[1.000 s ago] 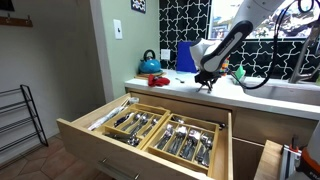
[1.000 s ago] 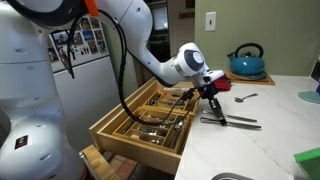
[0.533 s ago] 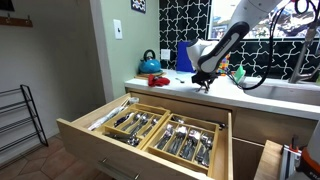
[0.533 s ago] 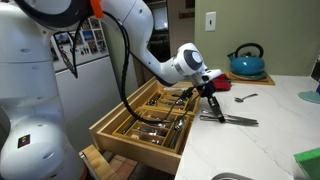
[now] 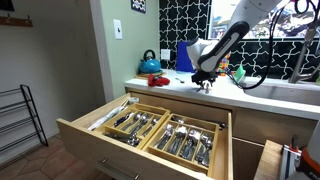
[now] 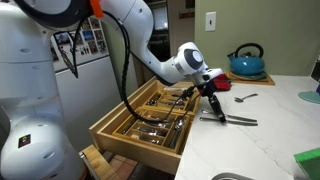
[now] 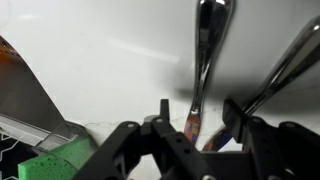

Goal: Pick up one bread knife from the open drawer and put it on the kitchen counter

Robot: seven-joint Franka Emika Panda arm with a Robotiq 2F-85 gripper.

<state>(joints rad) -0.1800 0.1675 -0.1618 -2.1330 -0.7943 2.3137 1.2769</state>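
Observation:
My gripper [image 5: 205, 83] hangs low over the white kitchen counter [image 5: 275, 100], just past the edge above the open drawer [image 5: 75, 128]. In the wrist view its jaws [image 7: 197, 115] stand apart, open, astride a silvery bread knife [image 7: 205, 50] that lies flat on the counter; neither finger touches it. A second knife [image 7: 290, 60] lies beside it at an angle. In an exterior view both knives [image 6: 235, 120] rest on the counter [image 6: 280, 135] under the gripper [image 6: 210, 93]. The light-wood drawer [image 6: 110, 135] holds divider trays of cutlery.
A blue kettle [image 6: 246, 62] stands at the back of the counter, with a spoon [image 6: 245, 98] in front of it. A green sponge [image 7: 50, 160] lies near the gripper. A sink [image 5: 295, 92] is set into the counter beyond the arm.
The jaws have parted and let go of the bread knife, which now lies on the counter. The arm has barely moved.

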